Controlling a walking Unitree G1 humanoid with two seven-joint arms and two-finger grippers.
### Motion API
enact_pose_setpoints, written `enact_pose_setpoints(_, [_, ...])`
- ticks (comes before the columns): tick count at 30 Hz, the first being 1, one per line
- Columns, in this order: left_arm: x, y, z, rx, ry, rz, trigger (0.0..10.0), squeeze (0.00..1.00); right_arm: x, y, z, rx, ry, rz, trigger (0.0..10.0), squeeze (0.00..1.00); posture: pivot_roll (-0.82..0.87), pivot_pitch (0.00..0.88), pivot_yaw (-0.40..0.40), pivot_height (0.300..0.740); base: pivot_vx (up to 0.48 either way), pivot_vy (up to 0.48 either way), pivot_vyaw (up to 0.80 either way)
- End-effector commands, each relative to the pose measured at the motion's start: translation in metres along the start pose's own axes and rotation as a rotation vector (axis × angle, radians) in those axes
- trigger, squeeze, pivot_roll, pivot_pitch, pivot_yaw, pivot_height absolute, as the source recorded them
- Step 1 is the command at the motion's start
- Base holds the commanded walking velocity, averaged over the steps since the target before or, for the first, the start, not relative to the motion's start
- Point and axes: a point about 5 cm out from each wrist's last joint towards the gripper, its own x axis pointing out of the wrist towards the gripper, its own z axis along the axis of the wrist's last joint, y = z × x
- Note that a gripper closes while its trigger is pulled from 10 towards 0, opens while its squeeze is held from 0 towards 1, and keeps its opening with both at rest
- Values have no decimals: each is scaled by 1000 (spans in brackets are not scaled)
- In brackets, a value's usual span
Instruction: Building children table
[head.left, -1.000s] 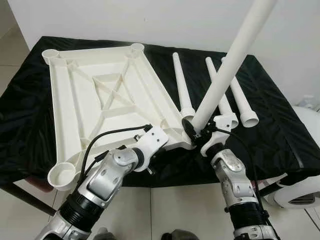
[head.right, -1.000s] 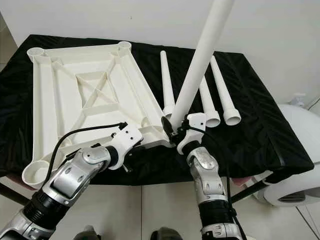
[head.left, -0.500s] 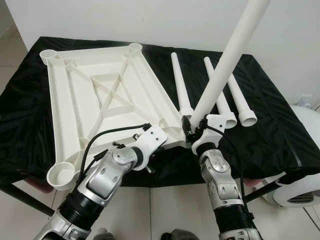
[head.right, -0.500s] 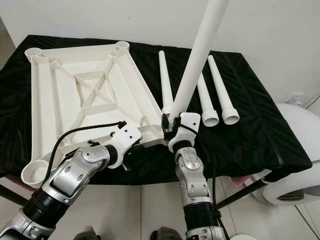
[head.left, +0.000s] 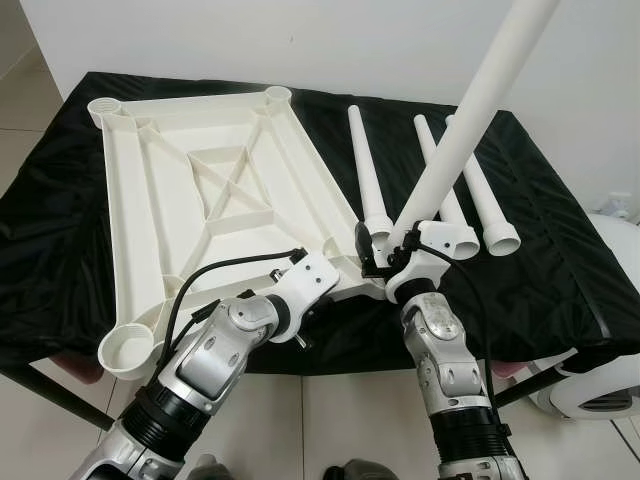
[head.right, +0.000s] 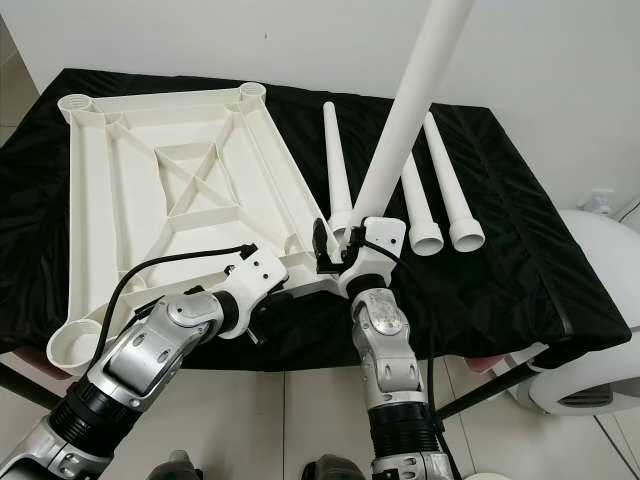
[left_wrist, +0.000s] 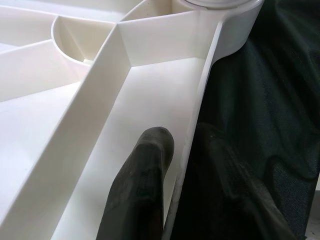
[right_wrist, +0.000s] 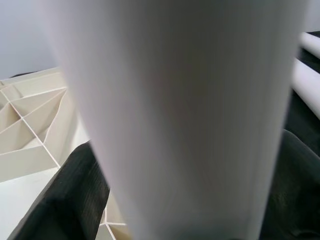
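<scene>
Fingers of the right gripper (head.left: 385, 252) pinch a long white plastic table leg (head.left: 468, 122), tilted over the upturned white ribbed plastic tabletop (head.left: 200, 200). The left gripper (left_wrist: 182, 165) clamps that tabletop's near rim.

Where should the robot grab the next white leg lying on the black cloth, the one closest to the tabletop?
Probably around its thin middle, coming straight down from above. The leg lies flat on the black cloth, clear of the tabletop on one side and the other legs on the other, so fingers fit either side. Its flared end is wider.

A plain indoor room — white wall (head.left: 250, 40), tiled floor (head.left: 330, 420), black-draped table (head.left: 560, 270).
</scene>
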Motion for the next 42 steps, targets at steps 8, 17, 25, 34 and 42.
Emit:
enact_pose_setpoints(8, [5, -13, -2, -1, 3, -102, 10000, 0, -5, -14, -1, -32, 23, 244, 10000, 0, -2, 10, -68, 740, 0, 0, 0])
enact_pose_setpoints(17, [6, -13, -2, 0, 3, -104, 10000, 0, -3, -34, 2, -70, 32, 442, 10000, 0, 2, 1, -68, 740, 0, 0, 0])
enact_pose_setpoints(25, [5, -14, -2, 4, 5, -106, 10000, 0, 1, -50, 1, -96, 70, 499, 10000, 0, 6, 0, -66, 740, 0, 0, 0])
enact_pose_setpoints(34, [5, -15, -3, 5, 7, -112, 10000, 0, 4, -61, 0, -117, 80, 536, 10000, 0, 4, 0, -64, 740, 0, 0, 0])
enact_pose_setpoints(42, [5, -17, -3, 10, 7, -118, 10000, 0, 4, -64, -4, -122, 86, 541, 9843, 0, 5, 0, -64, 740, 0, 0, 0])
